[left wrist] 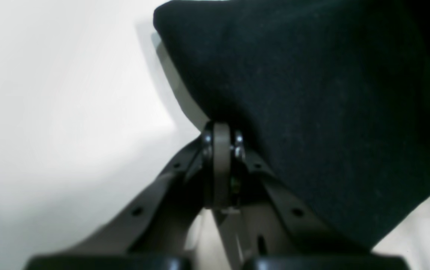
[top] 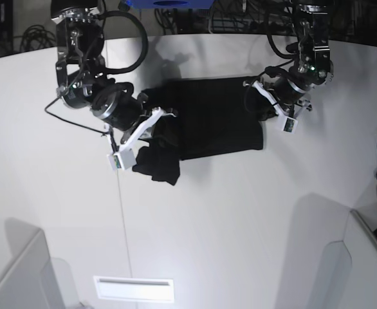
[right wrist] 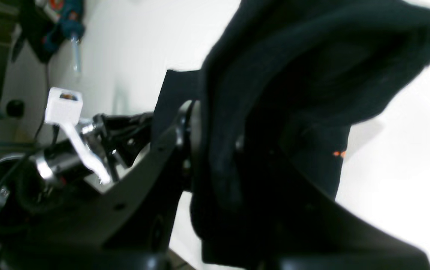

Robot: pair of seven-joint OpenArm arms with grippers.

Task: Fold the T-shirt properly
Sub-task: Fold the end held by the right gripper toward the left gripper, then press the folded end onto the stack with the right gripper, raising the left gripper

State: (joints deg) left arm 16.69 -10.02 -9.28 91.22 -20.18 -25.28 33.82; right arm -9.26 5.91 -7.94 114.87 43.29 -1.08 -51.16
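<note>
Gripping a bunched sleeve end, the right gripper (top: 151, 132) has its jaws clamped on the T-shirt (top: 211, 119), which is partly lifted off the white table (top: 240, 212) with its long axis running across between the 2 arms. The left gripper (top: 256, 96) pinches the opposite edge.

T-shirt (top: 211, 116) partly lifted off table (top: 240, 219) between both arms, right claw (top: 151, 132) at its left edge, left claw (top: 258, 103) at its right
</note>
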